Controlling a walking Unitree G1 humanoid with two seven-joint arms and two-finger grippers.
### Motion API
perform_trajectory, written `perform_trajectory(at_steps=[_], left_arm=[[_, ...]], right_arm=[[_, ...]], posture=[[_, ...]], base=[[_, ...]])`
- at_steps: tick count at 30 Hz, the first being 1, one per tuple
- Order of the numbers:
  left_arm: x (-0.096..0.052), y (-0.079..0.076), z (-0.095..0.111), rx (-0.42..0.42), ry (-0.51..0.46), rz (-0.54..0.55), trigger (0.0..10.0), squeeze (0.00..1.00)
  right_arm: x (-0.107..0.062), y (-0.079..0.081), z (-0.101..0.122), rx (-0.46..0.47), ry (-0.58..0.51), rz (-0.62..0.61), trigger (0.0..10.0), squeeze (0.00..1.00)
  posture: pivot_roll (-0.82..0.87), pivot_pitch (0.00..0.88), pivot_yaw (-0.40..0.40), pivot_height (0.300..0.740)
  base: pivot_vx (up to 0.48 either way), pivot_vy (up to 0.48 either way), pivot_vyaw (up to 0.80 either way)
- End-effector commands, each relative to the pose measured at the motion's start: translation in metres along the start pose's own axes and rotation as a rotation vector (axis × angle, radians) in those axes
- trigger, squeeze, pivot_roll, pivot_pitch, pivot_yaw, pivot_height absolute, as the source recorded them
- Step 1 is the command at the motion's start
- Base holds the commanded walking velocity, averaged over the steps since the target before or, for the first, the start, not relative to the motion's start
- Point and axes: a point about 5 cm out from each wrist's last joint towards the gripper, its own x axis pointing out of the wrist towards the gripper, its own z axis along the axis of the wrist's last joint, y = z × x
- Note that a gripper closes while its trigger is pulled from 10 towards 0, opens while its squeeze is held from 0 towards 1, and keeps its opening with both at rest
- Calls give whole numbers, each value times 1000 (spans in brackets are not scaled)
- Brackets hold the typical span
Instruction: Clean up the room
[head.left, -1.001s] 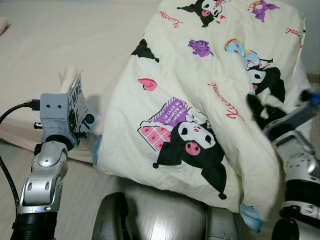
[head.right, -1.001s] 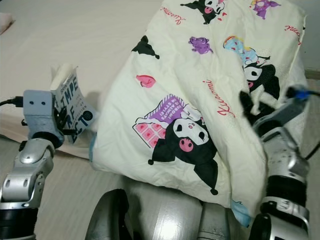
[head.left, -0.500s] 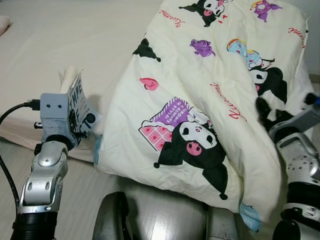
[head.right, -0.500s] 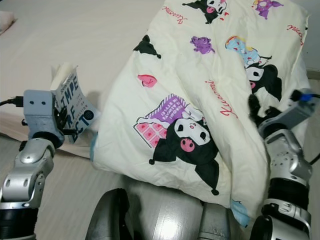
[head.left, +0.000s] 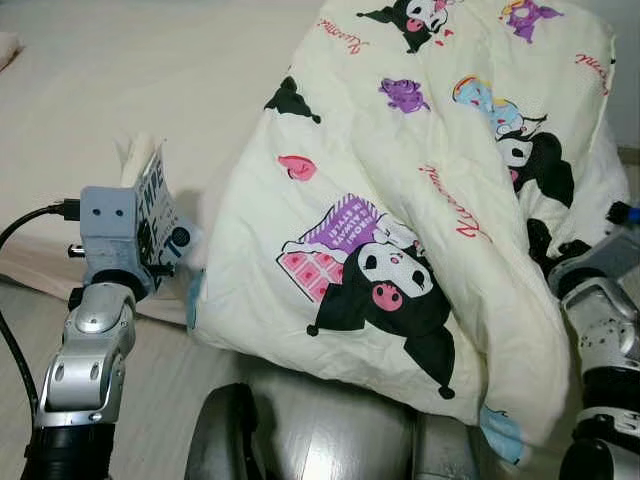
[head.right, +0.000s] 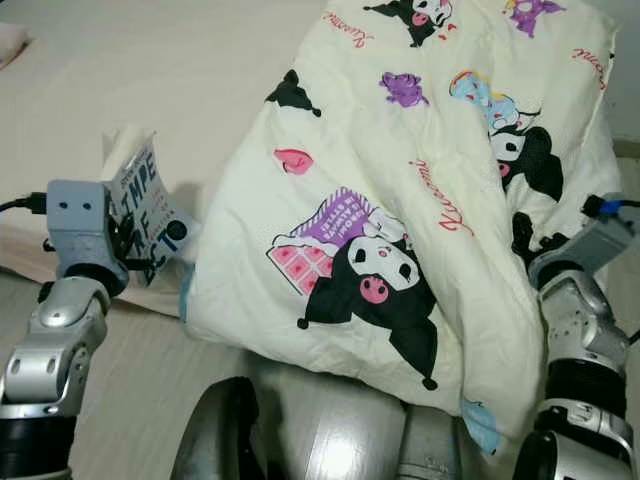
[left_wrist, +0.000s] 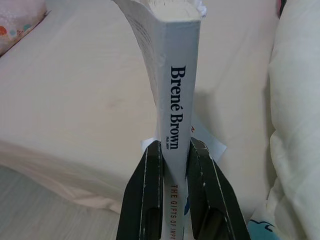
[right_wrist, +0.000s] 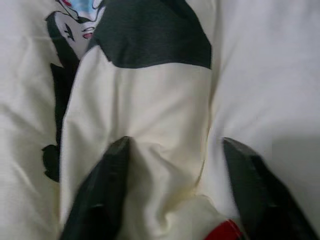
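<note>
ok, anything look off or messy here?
Yes. The cartoon-print duvet lies bunched in a heap, its corner spilling off the bed edge. The right gripper is open around a fold. The left gripper holds a book.

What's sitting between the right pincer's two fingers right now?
A raised fold of the cream cartoon-print duvet bunches between the open fingers of the right pincer, seen in the right wrist view.
</note>
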Motion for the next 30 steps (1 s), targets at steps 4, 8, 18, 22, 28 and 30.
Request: perform_trajectory(at_steps=[4, 8, 18, 22, 28, 30], left_arm=[[-3, 8, -10, 14, 45, 26, 10000, 0], [-3, 6, -11, 10, 46, 25, 10000, 0], [1, -1, -11, -9, 39, 24, 10000, 0], [5, -4, -10, -27, 28, 29, 10000, 0], [9, -8, -9, -46, 17, 31, 10000, 0], [9, -8, -9, -46, 17, 31, 10000, 0]], right_arm=[[2, 3, 2, -20, -7, 29, 0, 0], [1, 1, 3, -62, 2, 15, 0, 0], [-1, -10, 6, -150, 18, -25, 0, 0], [-5, -33, 19, -194, 6, -139, 0, 0], [-14, -58, 48, -219, -66, -241, 0, 0], [-14, -58, 48, -219, -66, -241, 0, 0]], posture=[[88, 336, 121, 500], [83, 330, 117, 500], [60, 299, 104, 500], [40, 262, 89, 500], [11, 234, 76, 500], [11, 234, 76, 500]], base=[[0, 0, 0], [0, 0, 0], [0, 0, 0], [0, 0, 0], [0, 0, 0], [0, 0, 0]])
